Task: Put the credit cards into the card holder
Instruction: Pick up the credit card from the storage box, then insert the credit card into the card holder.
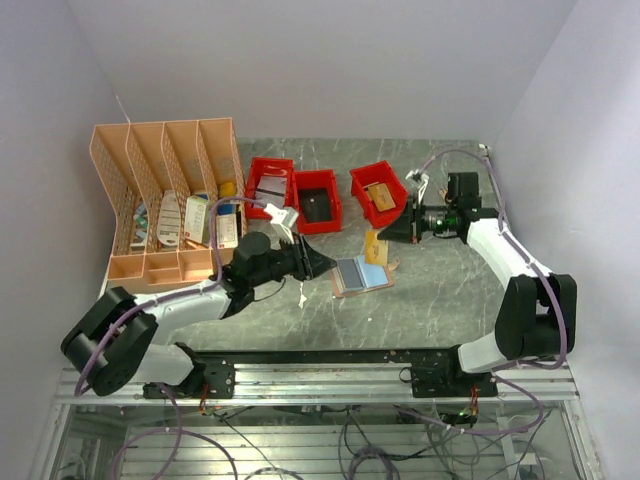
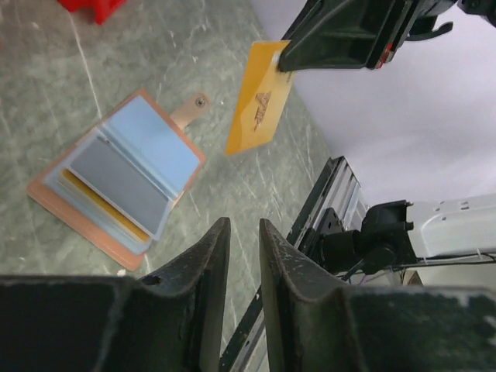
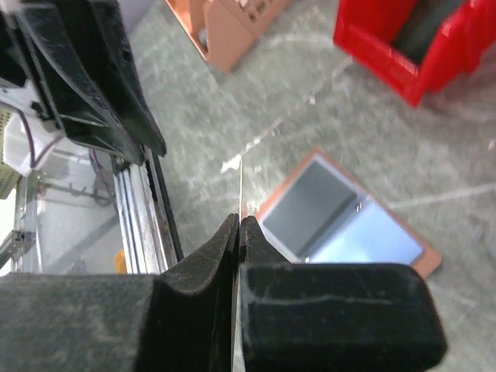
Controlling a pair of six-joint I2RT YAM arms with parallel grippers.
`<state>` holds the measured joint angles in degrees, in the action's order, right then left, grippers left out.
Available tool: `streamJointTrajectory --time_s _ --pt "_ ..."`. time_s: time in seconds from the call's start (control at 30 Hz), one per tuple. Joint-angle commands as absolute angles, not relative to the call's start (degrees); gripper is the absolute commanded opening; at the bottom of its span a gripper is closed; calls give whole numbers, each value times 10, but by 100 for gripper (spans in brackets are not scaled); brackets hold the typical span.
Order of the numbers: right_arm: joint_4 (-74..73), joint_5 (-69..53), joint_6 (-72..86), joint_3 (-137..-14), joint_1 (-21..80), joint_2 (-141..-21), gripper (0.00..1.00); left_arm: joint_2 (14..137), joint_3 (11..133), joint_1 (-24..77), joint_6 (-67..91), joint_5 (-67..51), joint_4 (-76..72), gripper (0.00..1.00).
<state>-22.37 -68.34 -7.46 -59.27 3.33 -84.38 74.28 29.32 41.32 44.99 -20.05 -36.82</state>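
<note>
Card holder: tan-brown, lying open and flat on grey marbled table. Light blue and grey leaves show inside, with a gold edge under the grey one. Its snap tab sticks out at the upper right.

Tan-gold credit card: in the air up and right of the card holder, tilted, clear of it. Its top corner is pinched by the right gripper.

Left gripper: below the card holder in the foreground. Its dark fingers stand a narrow gap apart with nothing between them.

Red bin: one corner showing, above the card holder.
</note>
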Motion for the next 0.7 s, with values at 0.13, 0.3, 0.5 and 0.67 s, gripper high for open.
streamJointTrajectory --time_s 0.13,0.3,0.5,0.67 --pt "-247 -654 -130 -542 21 -909 0 895 333 468 500 -129 -478 24" --pt "-292 -677 -170 -571 15 -981 0 981 371 474 496 -134 -481 19" --pt "-297 -687 -165 -594 14 -1026 0 1028 388 475 467 -121 -430 18" --pt "-309 -699 -165 -618 13 -1070 0 1049 380 475 458 -103 -412 17"
